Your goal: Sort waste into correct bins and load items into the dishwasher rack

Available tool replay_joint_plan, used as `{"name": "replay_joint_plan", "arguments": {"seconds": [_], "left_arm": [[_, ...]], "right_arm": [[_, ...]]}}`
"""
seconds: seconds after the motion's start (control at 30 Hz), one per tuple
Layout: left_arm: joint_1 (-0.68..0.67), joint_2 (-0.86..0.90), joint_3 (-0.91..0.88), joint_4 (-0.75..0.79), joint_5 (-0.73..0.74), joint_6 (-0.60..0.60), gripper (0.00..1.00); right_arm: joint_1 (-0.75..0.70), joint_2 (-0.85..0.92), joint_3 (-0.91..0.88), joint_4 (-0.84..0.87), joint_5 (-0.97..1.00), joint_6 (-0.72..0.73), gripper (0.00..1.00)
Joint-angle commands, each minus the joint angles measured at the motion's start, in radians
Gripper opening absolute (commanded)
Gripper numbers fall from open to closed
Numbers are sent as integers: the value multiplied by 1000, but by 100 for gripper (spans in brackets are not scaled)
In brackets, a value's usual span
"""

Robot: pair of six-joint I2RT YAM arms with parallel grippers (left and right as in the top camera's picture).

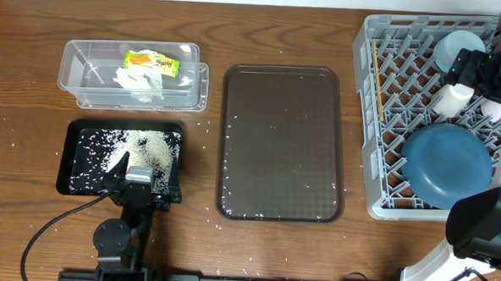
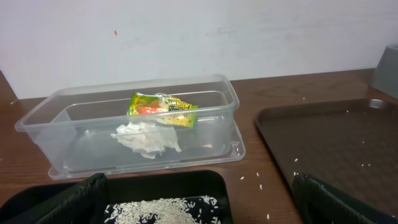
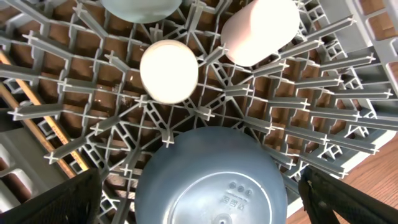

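Your left fingers spread wide and empty. The heap of loose white rice grains in the shallow black rectangular tray lies between them, and the clear plastic rectangular tub sits beyond. Your right fingers gape, empty, with the upturned large dark-blue bowl between them.

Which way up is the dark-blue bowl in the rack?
Upside down: the dark-blue bowl shows its foot ring and moulded base marks to the right wrist camera.

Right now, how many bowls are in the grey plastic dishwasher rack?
2, both in the grey plastic rack: the large dark-blue bowl upside down at its near edge, the small light-blue bowl toward its far edge. The right arm covers part; more may be hidden.
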Motion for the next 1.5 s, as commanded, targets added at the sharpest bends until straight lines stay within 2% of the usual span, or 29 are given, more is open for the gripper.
{"name": "replay_joint_plan", "arguments": {"seconds": [0.0,0.33,0.5,0.6,0.8,1.17,1.47], "left_arm": [[-2,-5,-16,-37,6,6,96],[-2,-5,-16,-37,6,6,96],[-2,-5,-16,-37,6,6,96],[-2,-5,-16,-37,6,6,96],[-2,-5,-16,-37,6,6,96],[-2,-5,-16,-37,6,6,96],[-2,-5,-16,-37,6,6,96]], "right_arm": [[3,-129,4,-1,7,9,99],[9,-474,4,3,15,14,99],[49,-610,-13,25,-18,158,99],[112,-697,-87,113,-17,195,99],[224,-875,-402,349,19,191,99],[235,-1200,-1077,649,-7,191,99],[276,-1493,-1457,851,-18,182,99]]}}
